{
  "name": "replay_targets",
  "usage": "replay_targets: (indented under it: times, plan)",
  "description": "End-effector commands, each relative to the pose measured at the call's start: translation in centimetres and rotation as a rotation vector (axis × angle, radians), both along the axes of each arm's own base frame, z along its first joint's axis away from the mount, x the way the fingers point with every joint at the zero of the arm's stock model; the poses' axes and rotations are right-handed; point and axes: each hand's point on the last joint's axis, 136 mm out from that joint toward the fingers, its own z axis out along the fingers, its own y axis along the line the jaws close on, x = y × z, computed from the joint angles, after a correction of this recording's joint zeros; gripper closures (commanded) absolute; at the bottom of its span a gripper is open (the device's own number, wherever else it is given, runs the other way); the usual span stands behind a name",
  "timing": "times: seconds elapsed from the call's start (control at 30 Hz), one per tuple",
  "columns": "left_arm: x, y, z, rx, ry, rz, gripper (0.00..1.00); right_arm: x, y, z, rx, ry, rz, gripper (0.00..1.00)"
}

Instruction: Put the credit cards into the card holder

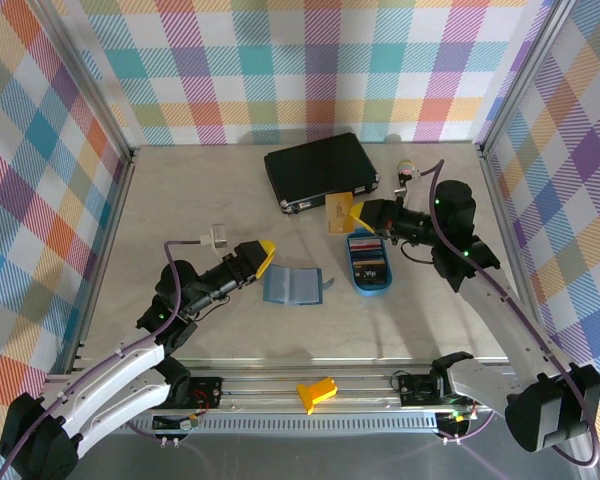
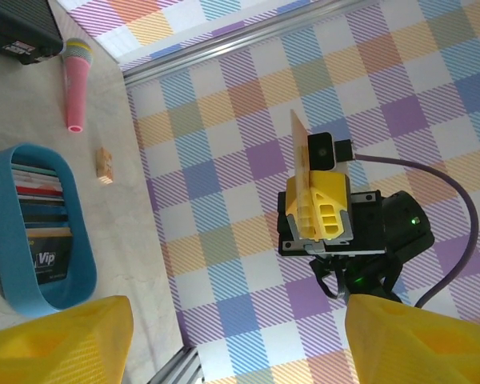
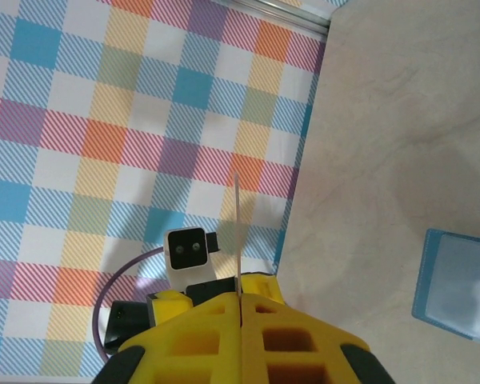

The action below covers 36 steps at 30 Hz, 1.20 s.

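Observation:
The card holder [image 1: 292,285] lies open on the table, a teal-blue wallet with pale pockets, and its corner shows in the right wrist view [image 3: 456,284]. My right gripper [image 1: 358,213] is shut on an orange-yellow credit card [image 1: 335,212] held above the table; in its own view the gripper [image 3: 240,300] pinches the card edge-on [image 3: 237,232]. More credit cards [image 1: 367,255] lie in the blue oval tray [image 1: 352,272]. My left gripper [image 1: 263,258] hovers just left of the card holder, open and holding nothing [image 2: 236,336]. Facing it are the right gripper [image 2: 316,204] and its card [image 2: 301,164].
A black case [image 1: 320,170] lies at the back. A pink microphone [image 2: 74,84] and a small wooden block [image 2: 104,166] sit near the right wall. The blue tray [image 2: 76,240] holds stacked cards. A yellow part [image 1: 317,392] rests on the front rail.

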Motion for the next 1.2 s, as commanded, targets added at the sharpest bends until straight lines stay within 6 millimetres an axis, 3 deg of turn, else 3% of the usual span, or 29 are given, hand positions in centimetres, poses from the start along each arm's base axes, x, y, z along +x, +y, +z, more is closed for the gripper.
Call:
replay_targets:
  times: [0.0, 0.27, 0.63, 0.87, 1.17]
  plan:
    - [-0.3, -0.1, 2.6, -0.078, -0.028, -0.01, 0.29, 0.0, 0.8, 1.8, 0.084, 0.011, 0.033, 1.0]
    - [-0.2, -1.8, 4.6, -0.164, -0.04, -0.066, 0.28, -0.8, 2.4, 2.6, 0.114, 0.034, 0.079, 1.0]
    - [0.3, -4.0, 7.8, -0.237, -0.112, -0.114, 0.31, -1.2, 3.8, 1.7, 0.113, 0.038, 0.105, 1.0]
    - [-0.1, -5.5, 8.2, -0.232, -0.099, -0.154, 0.43, -1.8, 4.2, 1.9, 0.135, 0.037, 0.135, 1.0]
    - [-0.6, -6.8, 8.8, -0.247, -0.127, -0.186, 0.66, -2.5, 4.8, 1.9, 0.153, 0.045, 0.16, 1.0]
